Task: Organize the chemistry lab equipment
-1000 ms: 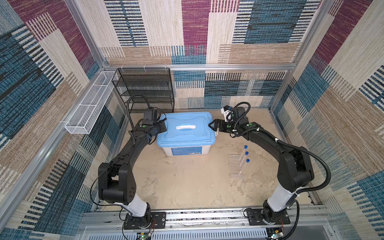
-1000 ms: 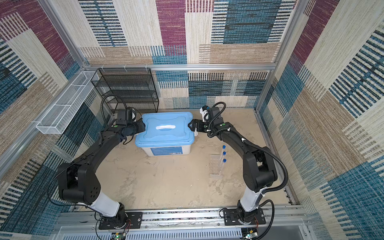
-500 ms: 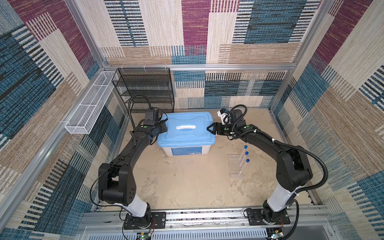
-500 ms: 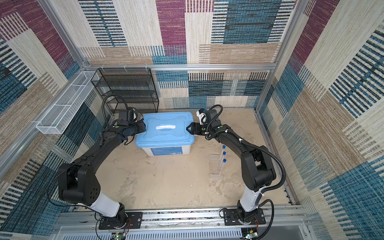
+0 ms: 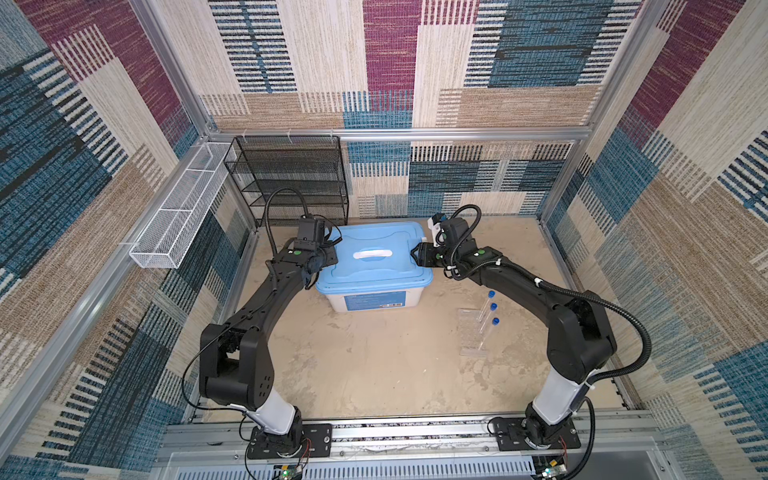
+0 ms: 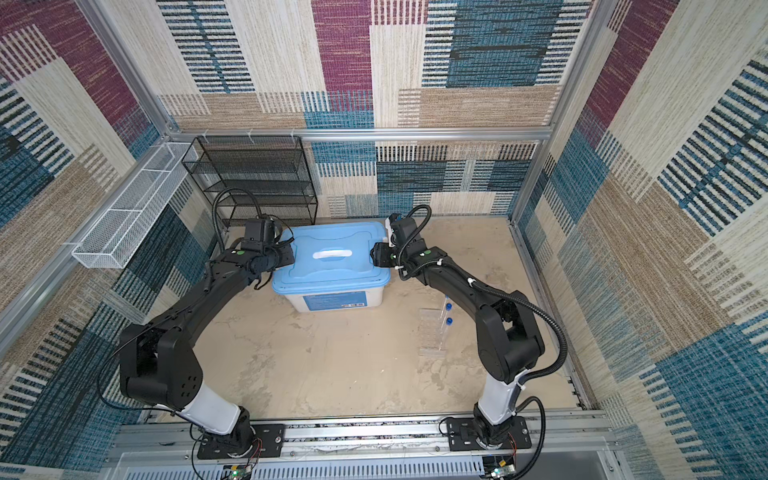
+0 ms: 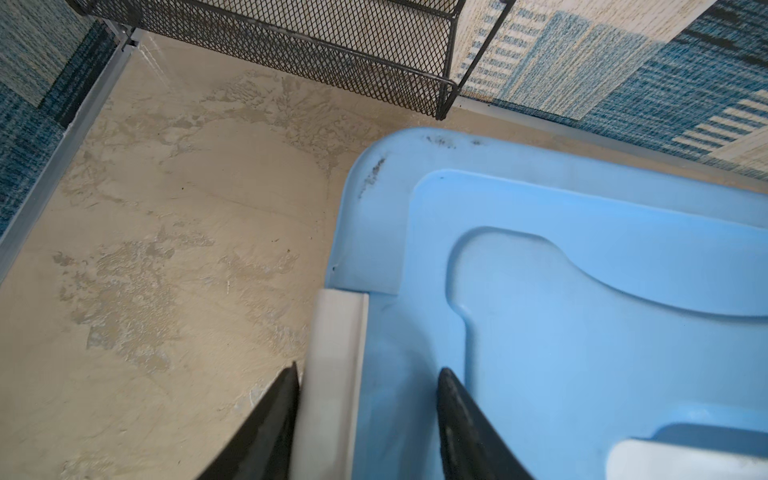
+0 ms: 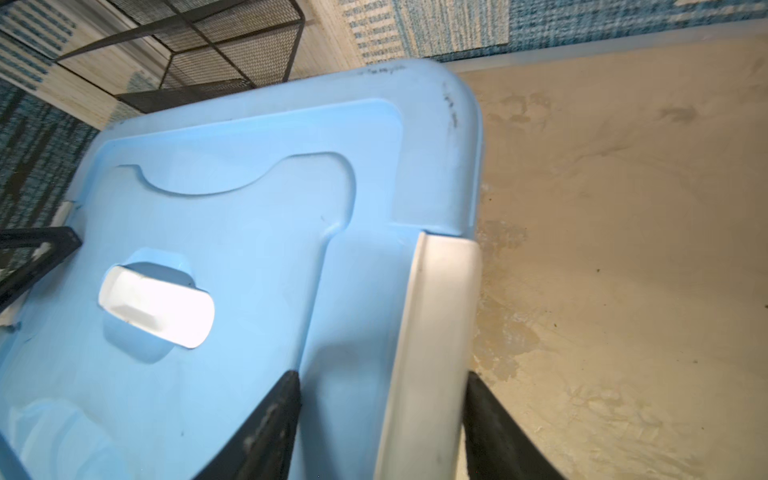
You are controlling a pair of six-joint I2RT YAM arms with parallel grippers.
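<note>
The left tool [image 7: 368,419] straddles a white latch [image 7: 332,374] on the blue lid [image 5: 374,253] of the white bin [image 5: 374,297]; it seems to pinch it. The right tool [image 8: 380,424] straddles the other latch [image 8: 432,332], still a bit spread. The test tubes [image 5: 485,316] stand in the clear rack [image 5: 469,332] on the counter [image 5: 374,374], well nearer the robot's bases than the right tool.
</note>
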